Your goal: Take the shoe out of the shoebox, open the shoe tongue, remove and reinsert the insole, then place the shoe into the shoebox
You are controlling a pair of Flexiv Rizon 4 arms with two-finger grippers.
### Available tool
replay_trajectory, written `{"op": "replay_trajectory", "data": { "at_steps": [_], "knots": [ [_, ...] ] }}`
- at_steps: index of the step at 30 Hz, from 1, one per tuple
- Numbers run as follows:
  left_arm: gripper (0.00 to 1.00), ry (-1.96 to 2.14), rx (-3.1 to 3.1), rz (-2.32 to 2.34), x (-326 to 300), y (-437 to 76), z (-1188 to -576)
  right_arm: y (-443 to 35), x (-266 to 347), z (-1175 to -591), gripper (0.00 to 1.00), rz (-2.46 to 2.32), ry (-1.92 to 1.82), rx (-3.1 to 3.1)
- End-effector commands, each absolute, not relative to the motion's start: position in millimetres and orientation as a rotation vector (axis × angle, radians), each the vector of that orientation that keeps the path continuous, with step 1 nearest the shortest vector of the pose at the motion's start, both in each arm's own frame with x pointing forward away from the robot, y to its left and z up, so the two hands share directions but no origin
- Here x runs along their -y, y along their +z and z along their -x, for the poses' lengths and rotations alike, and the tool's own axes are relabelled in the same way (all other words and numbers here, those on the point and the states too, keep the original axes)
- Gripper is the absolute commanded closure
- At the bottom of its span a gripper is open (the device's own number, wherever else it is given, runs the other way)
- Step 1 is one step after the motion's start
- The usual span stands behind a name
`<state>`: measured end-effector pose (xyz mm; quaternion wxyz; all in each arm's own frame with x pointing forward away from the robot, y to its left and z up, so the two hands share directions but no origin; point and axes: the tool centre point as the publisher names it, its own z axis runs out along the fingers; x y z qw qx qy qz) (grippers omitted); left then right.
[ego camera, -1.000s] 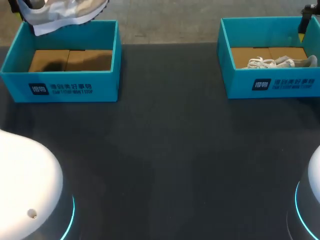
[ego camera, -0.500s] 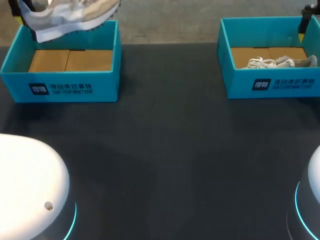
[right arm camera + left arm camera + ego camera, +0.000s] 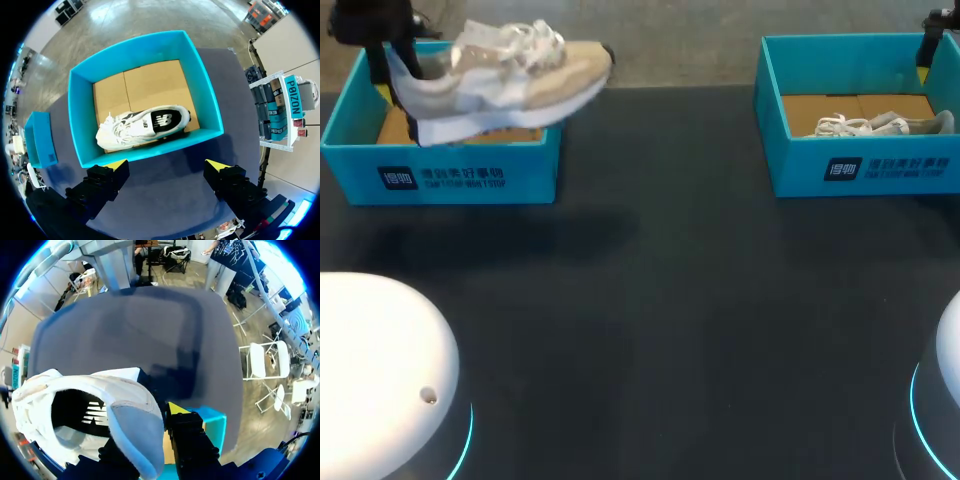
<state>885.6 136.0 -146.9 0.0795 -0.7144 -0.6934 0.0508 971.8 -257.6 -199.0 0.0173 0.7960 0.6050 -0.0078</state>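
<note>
The shoe (image 3: 505, 80), beige and white with white laces, hangs in the air over the left box (image 3: 470, 175), touching none of its walls. Its sole faces down, its heel is above the box's left part, and its toe juts out past the box's right wall. The left hand (image 3: 400, 85) holds it by the heel. In the left wrist view the shoe (image 3: 100, 405) shows its open mouth, and the left hand (image 3: 150, 440) is clamped on the heel wall, one dark finger outside it and the other under the collar. A corner of the left box (image 3: 210, 420) shows below, past the outer finger. The teal left box stands open on the dark bench (image 3: 670, 300), with brown card showing on its floor beneath the shoe. The shoe's shadow falls on the bench just in front of this box. Well apart from the left box, at the bench's other end and in line with it, stands the right box (image 3: 860, 165), also teal and open. A second shoe (image 3: 880, 125) lies upright inside it. The right hand (image 3: 930, 45) is farthest from the left box, up by the right box's outer end. In the right wrist view the right hand (image 3: 167, 167) is spread wide and holds nothing. It hangs over bare bench outside one long wall of the right box (image 3: 82, 120), and the second shoe (image 3: 145, 125) lies against that wall's inner side.
</note>
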Motion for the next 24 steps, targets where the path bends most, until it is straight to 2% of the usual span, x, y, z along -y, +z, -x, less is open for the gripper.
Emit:
{"op": "replay_trajectory", "data": {
  "at_steps": [1, 24],
  "knots": [
    [1.0, -0.352, 2.259, 2.361, -124.3, -146.6, -833.7, -199.2, 257.8, -970.7, 0.0, -2.472, -0.021, -1.879],
    [1.0, -0.386, 2.148, 2.372, -54.3, -199.4, -769.1, -199.2, 257.8, -970.7, 0.0, -2.472, -0.021, -1.879]
  ]
}}
